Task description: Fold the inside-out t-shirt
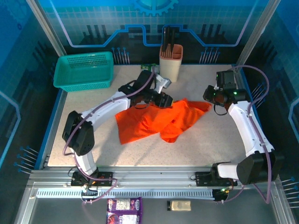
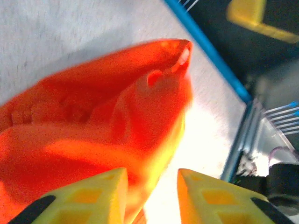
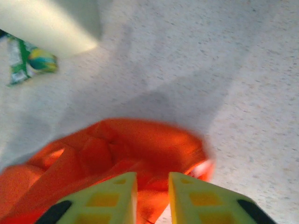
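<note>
One orange t-shirt [image 1: 159,119], one teal mesh basket [image 1: 83,84], one beige holder [image 1: 170,65], one small green packet [image 1: 148,66], one tan block [image 1: 180,205]. Two robot arms: the left arm [image 1: 100,112] and the right arm [image 1: 245,126]. Purple packet [image 1: 124,210] — one, by the look of it.

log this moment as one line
orange t-shirt: crumpled, unfolded | left gripper: open, over it | right gripper: at its edge, grip unclear

I locate the t-shirt [image 1: 159,121] centred on the tabletop [image 1: 140,154]. The basket [image 1: 83,83] sits at the far left corner; the holder [image 1: 170,63] stands behind the t-shirt.
</note>
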Robot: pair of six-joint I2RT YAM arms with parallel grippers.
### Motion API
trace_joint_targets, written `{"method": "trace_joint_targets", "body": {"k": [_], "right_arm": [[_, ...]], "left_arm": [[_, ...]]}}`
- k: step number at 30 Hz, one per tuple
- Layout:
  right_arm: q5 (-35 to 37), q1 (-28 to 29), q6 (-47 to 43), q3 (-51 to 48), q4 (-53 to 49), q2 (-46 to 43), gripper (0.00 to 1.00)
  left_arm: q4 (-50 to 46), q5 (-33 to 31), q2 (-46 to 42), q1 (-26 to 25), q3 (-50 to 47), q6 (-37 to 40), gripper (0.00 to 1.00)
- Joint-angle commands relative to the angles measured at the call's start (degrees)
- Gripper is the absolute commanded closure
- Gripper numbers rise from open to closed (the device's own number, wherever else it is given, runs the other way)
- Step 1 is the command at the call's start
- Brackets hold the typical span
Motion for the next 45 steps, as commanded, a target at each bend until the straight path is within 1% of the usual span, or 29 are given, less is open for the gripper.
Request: {"method": "trace_joint_targets", "body": {"k": [1, 4, 6, 9, 13, 17, 19, 22, 25, 29, 33, 36, 38, 40, 45], "right_arm": [[1.7, -0.14, -2.07, -1.7, -2.29, -3.31, 0.68], [-0.53, 1.17, -2.26, -3.9, -3.57, -4.25, 0.65], [-0.92, 4.03, -2.13, -5.76, -4.8, -4.79, 0.63], [-0.36, 10.24, -0.53, -9.29, -6.31, -5.94, 0.6], [-0.15, 20.71, 4.46, -15.22, -5.72, -6.38, 0.57], [-0.43, 29.51, 8.82, -19.79, -2.44, -2.97, 0.52], [-0.9, 32.84, 9.84, -20.81, 0.05, 0.52, 0.51], [-1.04, 36.15, 10.34, -20.51, 2.71, 6.27, 0.49], [-0.01, 38.5, 10.13, -19.06, 3.25, 11.33, 0.47], [0.67, 39.91, 9.78, -18.25, 3.96, 16.15, 0.46], [0.11, 40.58, 9.7, -18.36, 6.35, 19.32, 0.46], [-0.42, 40.68, 9.73, -18.45, 7.32, 21.52, 0.5], [-0.16, 40.81, 9.78, -18.38, 7.5, 22.3, 0.55], [0.25, 40.94, 10.02, -18.59, 7.5, 22.49, 0.64], [1.22, 40.9, 10.36, -19.27, 6.81, 20.83, 0.91]], "left_arm": [[0.53, -4.46, -5.84, -0.11, -0.99, -2.1, 0.57], [-2.47, -8.39, -9.07, 0.7, -3.55, -2.23, 0.55], [-4.33, -11.22, -12.13, 1.6, -7.53, -3.04, 0.54], [-5.32, -14.4, -18.42, 3.95, -16.2, -6.41, 0.53], [-6.52, -17.88, -27.06, 7.75, -28.98, -12.32, 0.53], [-9.92, -22.48, -32.9, 9.18, -38.19, -17.32, 0.5], [-9.16, -22.1, -34.79, 9.63, -43.42, -19.97, 0.49], [-7.68, -21.11, -35.69, 9.73, -48.52, -22.85, 0.49], [-6.91, -20.71, -35.64, 9.7, -51.29, -24.44, 0.49], [-5.75, -20.21, -34.49, 9.69, -53.11, -24.7, 0.5], [-3.7, -18.55, -32.39, 9.69, -53.76, -24.6, 0.54], [-4.04, -18.81, -30.61, 9.56, -53.72, -24.75, 0.56], [-5.37, -20.71, -30.28, 9.56, -53.63, -24.86, 0.55], [-6.94, -23.08, -30.68, 9.56, -53.49, -24.97, 0.52], [-9.06, -27.25, -32.75, 9.56, -53.45, -25.63, 0.5]]}}
